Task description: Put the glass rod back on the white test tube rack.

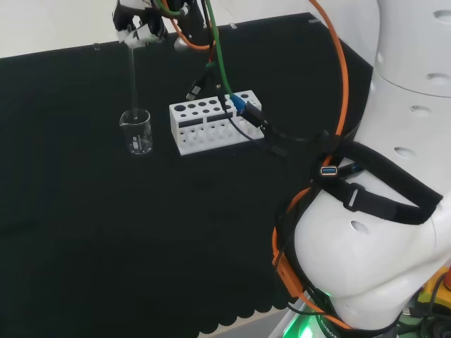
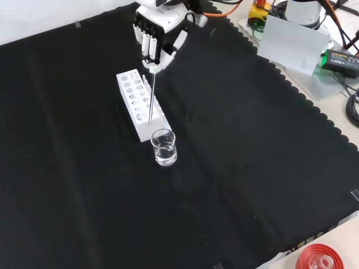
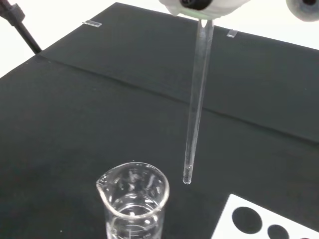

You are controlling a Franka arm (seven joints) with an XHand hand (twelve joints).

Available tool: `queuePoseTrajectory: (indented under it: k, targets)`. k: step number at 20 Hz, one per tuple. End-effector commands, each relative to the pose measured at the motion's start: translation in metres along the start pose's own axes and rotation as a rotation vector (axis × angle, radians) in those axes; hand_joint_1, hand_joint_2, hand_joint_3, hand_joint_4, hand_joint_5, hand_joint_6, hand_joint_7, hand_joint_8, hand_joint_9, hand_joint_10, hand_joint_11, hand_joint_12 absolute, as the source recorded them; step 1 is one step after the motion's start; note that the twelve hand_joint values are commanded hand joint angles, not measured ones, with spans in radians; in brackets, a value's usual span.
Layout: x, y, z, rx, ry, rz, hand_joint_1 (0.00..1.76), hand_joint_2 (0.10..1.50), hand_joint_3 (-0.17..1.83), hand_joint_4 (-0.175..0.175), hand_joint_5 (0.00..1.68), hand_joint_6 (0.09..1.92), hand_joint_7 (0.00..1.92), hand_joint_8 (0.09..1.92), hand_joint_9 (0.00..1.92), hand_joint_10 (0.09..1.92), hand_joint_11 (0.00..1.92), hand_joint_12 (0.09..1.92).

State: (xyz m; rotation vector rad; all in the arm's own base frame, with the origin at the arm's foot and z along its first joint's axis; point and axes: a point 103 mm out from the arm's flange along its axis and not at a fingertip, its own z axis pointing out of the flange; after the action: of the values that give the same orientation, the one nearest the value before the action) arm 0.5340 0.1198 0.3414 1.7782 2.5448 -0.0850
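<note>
My hand (image 1: 137, 24) hangs high over the cloth, fingers pinched on the top of the glass rod (image 1: 132, 77). The rod hangs almost upright. In the wrist view the rod (image 3: 197, 99) ends just above and beside the rim of a small glass beaker (image 3: 133, 199), which holds a little clear liquid; the tip is outside the beaker. The white test tube rack (image 2: 137, 101) lies right behind the beaker (image 2: 164, 147) in the front view, and the rod (image 2: 151, 95) lines up over its near end below the hand (image 2: 157, 36). A corner of the rack (image 3: 269, 221) shows in the wrist view.
Green and black cables (image 1: 232, 105) hang across the rack (image 1: 211, 123) in the head view. A grey plate (image 2: 294, 45) and a black power adapter (image 2: 343, 59) lie off the cloth at the front view's right. A red ribbed ring (image 2: 320, 259) sits at its lower right.
</note>
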Motion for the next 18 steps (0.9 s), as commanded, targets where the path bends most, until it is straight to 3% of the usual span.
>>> queuePoseTrajectory:
  k: [1,18]
  targets:
    - [-0.025,-0.013,-0.005,0.005,-0.02,0.053,1.33,1.04,-0.17,-0.175,1.42,0.09,1.46,0.44,1.84,0.15,1.61,0.53]
    - [-0.077,-0.034,0.002,0.029,-0.033,0.149,1.33,1.04,-0.17,-0.175,1.42,0.09,1.46,0.44,1.84,0.14,1.61,0.54]
